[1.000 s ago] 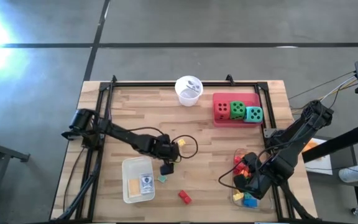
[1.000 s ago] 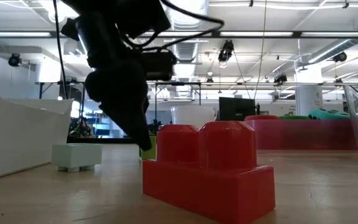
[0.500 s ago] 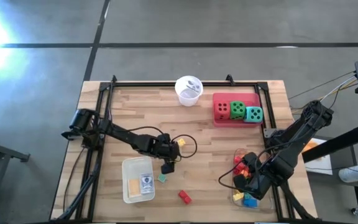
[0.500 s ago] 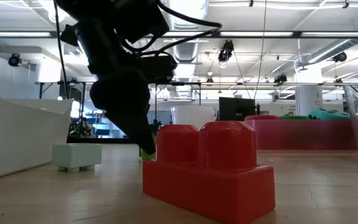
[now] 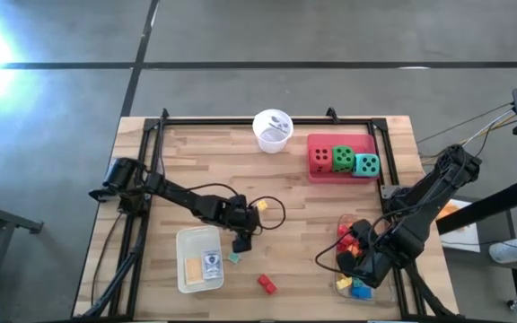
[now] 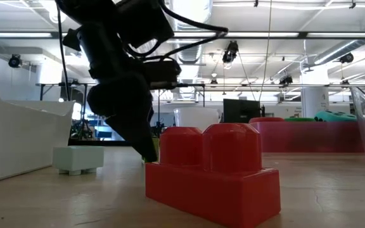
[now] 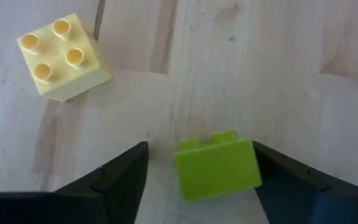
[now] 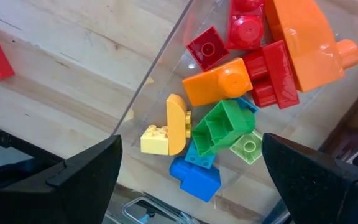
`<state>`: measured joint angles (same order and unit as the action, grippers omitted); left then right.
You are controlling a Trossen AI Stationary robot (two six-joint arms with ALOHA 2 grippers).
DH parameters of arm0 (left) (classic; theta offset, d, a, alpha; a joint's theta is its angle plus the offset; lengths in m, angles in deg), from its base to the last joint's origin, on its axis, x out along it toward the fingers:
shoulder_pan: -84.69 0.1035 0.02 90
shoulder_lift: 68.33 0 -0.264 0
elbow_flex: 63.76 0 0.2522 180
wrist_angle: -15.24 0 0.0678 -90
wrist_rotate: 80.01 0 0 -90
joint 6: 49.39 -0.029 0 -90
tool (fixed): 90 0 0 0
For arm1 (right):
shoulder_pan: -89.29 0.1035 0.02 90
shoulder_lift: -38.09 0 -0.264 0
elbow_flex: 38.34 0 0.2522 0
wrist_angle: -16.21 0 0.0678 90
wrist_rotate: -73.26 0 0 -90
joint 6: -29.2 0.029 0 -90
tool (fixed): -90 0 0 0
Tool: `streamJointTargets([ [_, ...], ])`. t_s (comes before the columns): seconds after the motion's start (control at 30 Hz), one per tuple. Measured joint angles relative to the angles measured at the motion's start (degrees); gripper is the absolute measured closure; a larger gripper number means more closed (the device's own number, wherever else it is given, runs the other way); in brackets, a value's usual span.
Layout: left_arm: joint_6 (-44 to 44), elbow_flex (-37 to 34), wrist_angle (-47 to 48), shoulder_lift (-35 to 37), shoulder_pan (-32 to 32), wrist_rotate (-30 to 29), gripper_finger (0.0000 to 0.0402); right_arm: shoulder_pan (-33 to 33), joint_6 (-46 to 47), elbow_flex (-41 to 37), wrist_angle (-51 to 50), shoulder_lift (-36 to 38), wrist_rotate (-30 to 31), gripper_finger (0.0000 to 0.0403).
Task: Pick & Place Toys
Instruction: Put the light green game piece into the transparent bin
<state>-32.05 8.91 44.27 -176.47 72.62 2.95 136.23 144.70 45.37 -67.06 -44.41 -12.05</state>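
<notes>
My left gripper (image 5: 240, 240) is open near the middle of the table, pointing down. In the left wrist view (image 7: 201, 148) its fingers stand on either side of a green brick (image 7: 216, 169) that lies on the wood. A gap shows on one side. A yellow brick (image 7: 63, 57) lies just beyond it (image 5: 260, 205). A pale teal brick (image 5: 234, 257) and a red brick (image 5: 266, 284) lie toward the near edge. My right gripper (image 5: 362, 265) is open and empty above the clear tray (image 8: 166, 56), which holds several bricks (image 8: 229, 93). Three dice (image 5: 341, 160) sit on the pink tray.
A white tray (image 5: 185, 240) with small cards lies left of my left gripper. A white cup (image 5: 273, 130) stands at the far edge, beside the pink tray (image 5: 317, 175). A black cable (image 5: 276, 215) loops by the yellow brick. The red brick fills the front of the low view (image 6: 211, 174).
My left gripper has sunk a little toward the table over the green brick. The bricks and my right gripper have stayed where they were.
</notes>
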Motion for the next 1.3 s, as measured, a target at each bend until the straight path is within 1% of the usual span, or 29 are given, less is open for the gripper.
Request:
streamJointTargets([
  [0.17, 1.52, 0.18, -0.12, -1.09, -0.2, 0.36, 0.0162, 0.04, 0.0, 0.02, 0.34, 0.0, -0.02, 0.0025],
  [0.33, 2.2, 0.05, -0.01, 0.06, -0.2, -0.81, 0.0194, 0.04, -0.15, 0.04, 1.12, 0.0, -0.02, 0.0025],
  [0.4, 2.17, 0.05, 0.04, 0.2, -0.22, -0.89, 0.0215, 0.04, -0.17, 0.07, 1.15, 0.0, -0.02, 0.0025],
  [0.53, 2.21, 0.03, 0.12, 0.31, -0.22, 0.2, 0.027, 0.04, -0.15, 0.09, 1.22, 0.0, -0.02, 0.0025],
  [0.6, 2.21, 0.07, 0.11, 0.53, -0.22, 1.93, 0.027, 0.04, -0.04, 0.09, 1.39, 0.0, 0.65, 0.0025],
  [0.67, 2.33, 0.24, 0.87, 1.01, -0.22, 4.12, 0.027, 0.04, -0.32, 0.09, 3.45, 0.0, 4.87, 0.0025],
  [0.77, 2.35, 0.94, 2.05, 2.76, -0.28, 6.23, 0.027, 0.03, -3.49, 0.11, 8.19, 0.0, 14.28, 0.0025],
  [0.87, 2.62, 1.36, 1.75, 6.13, -0.13, 9.36, 0.027, -0.09, -9.78, 0.53, 13.49, 0.0, 23.46, 0.0025],
  [0.93, 2.62, 1.54, 1.65, 8.94, 0.09, 11.0, 0.027, -0.5, -16.42, 0.9, 18.28, -0.08, 28.62, 0.0025],
  [1.03, 3.34, 2.33, -0.04, 14.06, 0.82, 14.01, 0.027, -2.01, -27.77, 1.77, 23.69, -0.13, 34.69, 0.0025],
  [1.1, 6.47, 2.46, -3.14, 17.46, 1.81, 16.85, 0.027, -3.88, -34.39, 3.02, 25.75, -0.13, 37.51, 0.0025],
  [1.2, 12.93, 2.47, -10.22, 21.63, 3.95, 23.11, 0.027, -7.07, -45.15, 5.39, 27.18, -0.13, 40.14, 0.0025],
  [1.3, 21.02, 2.5, -17.95, 24.62, 6.21, 29.0, 0.027, -9.72, -59.96, 8.17, 31.61, -0.13, 42.77, 0.0025],
])
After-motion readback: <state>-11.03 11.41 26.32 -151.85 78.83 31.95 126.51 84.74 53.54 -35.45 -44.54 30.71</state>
